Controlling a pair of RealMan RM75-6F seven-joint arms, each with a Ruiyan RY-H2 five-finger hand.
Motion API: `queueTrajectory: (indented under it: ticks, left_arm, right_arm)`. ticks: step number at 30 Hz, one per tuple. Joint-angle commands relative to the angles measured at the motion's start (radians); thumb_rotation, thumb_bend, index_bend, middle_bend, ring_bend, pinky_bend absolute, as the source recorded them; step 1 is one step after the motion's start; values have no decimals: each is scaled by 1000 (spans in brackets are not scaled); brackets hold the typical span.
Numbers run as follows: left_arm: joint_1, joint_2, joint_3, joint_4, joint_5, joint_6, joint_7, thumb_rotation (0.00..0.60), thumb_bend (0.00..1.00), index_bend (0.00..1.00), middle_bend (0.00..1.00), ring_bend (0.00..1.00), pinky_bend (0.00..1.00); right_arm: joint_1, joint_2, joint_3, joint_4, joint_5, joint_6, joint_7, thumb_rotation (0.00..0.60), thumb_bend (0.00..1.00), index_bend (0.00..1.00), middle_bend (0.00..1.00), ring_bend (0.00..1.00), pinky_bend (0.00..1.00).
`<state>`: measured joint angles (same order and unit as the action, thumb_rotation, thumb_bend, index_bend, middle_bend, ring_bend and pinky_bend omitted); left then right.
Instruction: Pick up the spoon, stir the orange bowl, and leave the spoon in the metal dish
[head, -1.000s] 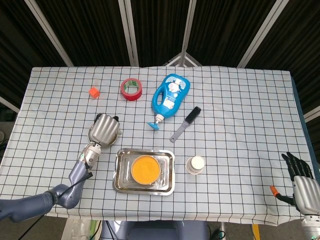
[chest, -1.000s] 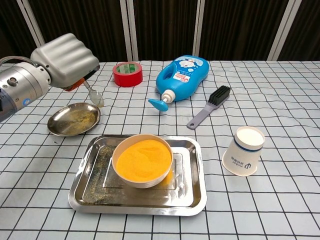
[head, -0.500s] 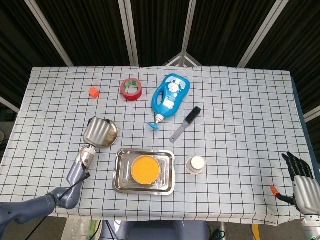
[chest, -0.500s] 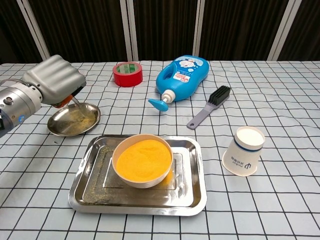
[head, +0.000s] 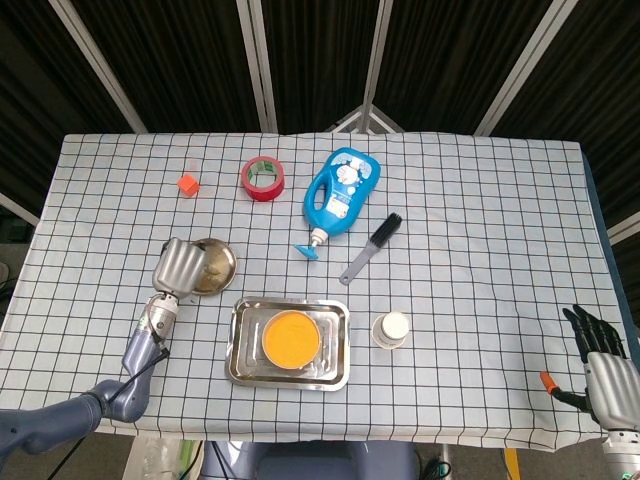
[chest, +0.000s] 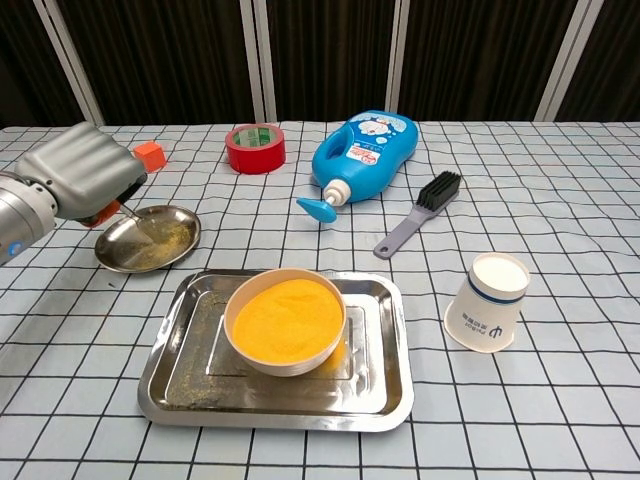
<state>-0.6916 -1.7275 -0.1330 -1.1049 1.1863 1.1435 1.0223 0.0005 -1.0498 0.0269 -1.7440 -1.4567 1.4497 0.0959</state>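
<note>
My left hand (head: 177, 266) (chest: 80, 182) holds the spoon (chest: 136, 215) by its handle. The thin shaft slants down to the right, and its tip lies in the round metal dish (head: 220, 262) (chest: 172, 240). The hand hangs over the dish's left edge and hides the spoon in the head view. The orange bowl (head: 291, 337) (chest: 286, 320), full of orange powder, stands in a rectangular steel tray (head: 240, 372) (chest: 170, 385) right of the dish. My right hand (head: 603, 368) hangs off the table's near right corner, fingers apart and holding nothing.
A red tape roll (head: 263, 177), a blue bottle (head: 341, 190) lying flat and a small orange cube (head: 186, 184) sit at the back. A black brush (head: 371, 248) and a white paper cup (head: 391, 329) lie right of the tray.
My left hand has moved left and down with the spoon. The spoon's tip has come down from above the dish into it. The right hand has not moved.
</note>
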Motion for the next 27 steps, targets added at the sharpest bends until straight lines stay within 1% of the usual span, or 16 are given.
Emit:
queueTrajectory:
  ticks: [1,4,11,16,19,21,24,27]
  left_arm:
    - [3,1,7,3,14,4,-24,600,489,536,974,998,1000]
    - [4,1,6,5,20,9,-37,600,415,491,967,997,1000]
    - [13,26,-7,-20,22,29,-67,600,325,451,967,997,1000]
    - [26,62,-1,-50,33,40,-87,600,317,435,966,997,1000]
    - [42,80,0,-80,42,58,-128,600,317,434,960,993,1000]
    - [56,94,2,-109,55,80,-167,600,317,430,941,973,1000]
    - [96,125,10,-177,93,141,-263,600,313,379,845,889,962]
    - [149,174,32,-257,133,208,-346,600,285,272,601,706,807]
  right_arm:
    - [0,0,0,0,1,0,-1,600,311,0,0,0,0]
    - [-1,0,1,-1,2,2,0,600,311,0,0,0,0]
    - [-2,1,1,1,-1,4,5,600,311,0,0,0,0]
    - [-2,1,0,0,-4,4,5,600,311,0,0,0,0]
    - [-2,1,-1,0,-3,3,6,600,312,0,0,0,0]
    - [-2,2,-1,0,-2,2,7,600,312,0,0,0,0]
    - [-2,2,-1,1,-1,0,6,600,312,0,0,0,0]
    - [-1,2,-2,3,-4,0,1,600,312,0,0,0,0]
